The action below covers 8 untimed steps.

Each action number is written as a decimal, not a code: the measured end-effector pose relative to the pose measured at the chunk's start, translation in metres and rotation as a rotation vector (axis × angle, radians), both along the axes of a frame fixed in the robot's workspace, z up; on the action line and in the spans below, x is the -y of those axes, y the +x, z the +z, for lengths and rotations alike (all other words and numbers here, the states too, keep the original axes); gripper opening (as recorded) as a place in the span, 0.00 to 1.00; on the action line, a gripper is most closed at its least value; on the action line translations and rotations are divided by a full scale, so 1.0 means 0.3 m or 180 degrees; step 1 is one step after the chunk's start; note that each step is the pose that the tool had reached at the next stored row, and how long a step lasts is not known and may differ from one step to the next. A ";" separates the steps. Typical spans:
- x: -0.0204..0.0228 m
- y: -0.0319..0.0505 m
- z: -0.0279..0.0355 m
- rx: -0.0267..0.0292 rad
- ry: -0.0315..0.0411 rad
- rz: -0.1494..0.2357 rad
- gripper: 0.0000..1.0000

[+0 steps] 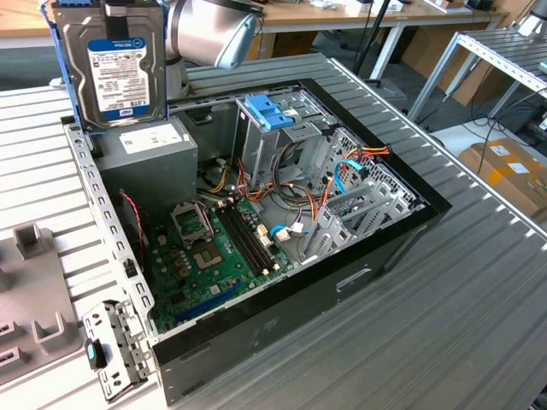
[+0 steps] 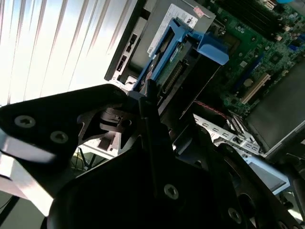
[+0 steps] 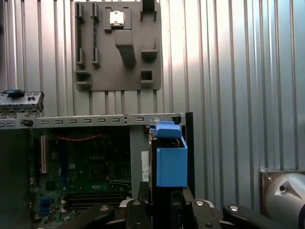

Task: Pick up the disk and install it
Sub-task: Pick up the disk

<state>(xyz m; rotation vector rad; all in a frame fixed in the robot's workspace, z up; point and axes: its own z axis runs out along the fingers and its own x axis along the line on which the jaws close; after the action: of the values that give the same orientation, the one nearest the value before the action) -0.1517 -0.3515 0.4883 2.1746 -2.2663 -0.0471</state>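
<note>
The disk hangs upright in the air above the back corner of the open computer case, at the exterior view's left. Its blue-and-white label faces the camera and a light-blue caddy rail runs along its edge. In both wrist views my gripper is shut on the disk. The black fingers clamp its near end, and the blue caddy sticks out beyond them over the case. The grey drive cage with its blue latch stands inside the case, to the right of the held disk in the exterior view.
Below the disk sits the grey power-supply box. The green motherboard and loose cables lie on the case floor. A grey fixture plate lies on the ribbed metal table beside the case. My arm's silver joint is behind the disk.
</note>
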 end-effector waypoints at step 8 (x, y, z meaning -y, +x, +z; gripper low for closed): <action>0.000 0.137 0.000 0.0000 0.0000 0.0000 0.35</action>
<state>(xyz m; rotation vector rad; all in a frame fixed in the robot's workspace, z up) -0.1107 -0.3515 0.4883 2.1746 -2.2663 -0.0471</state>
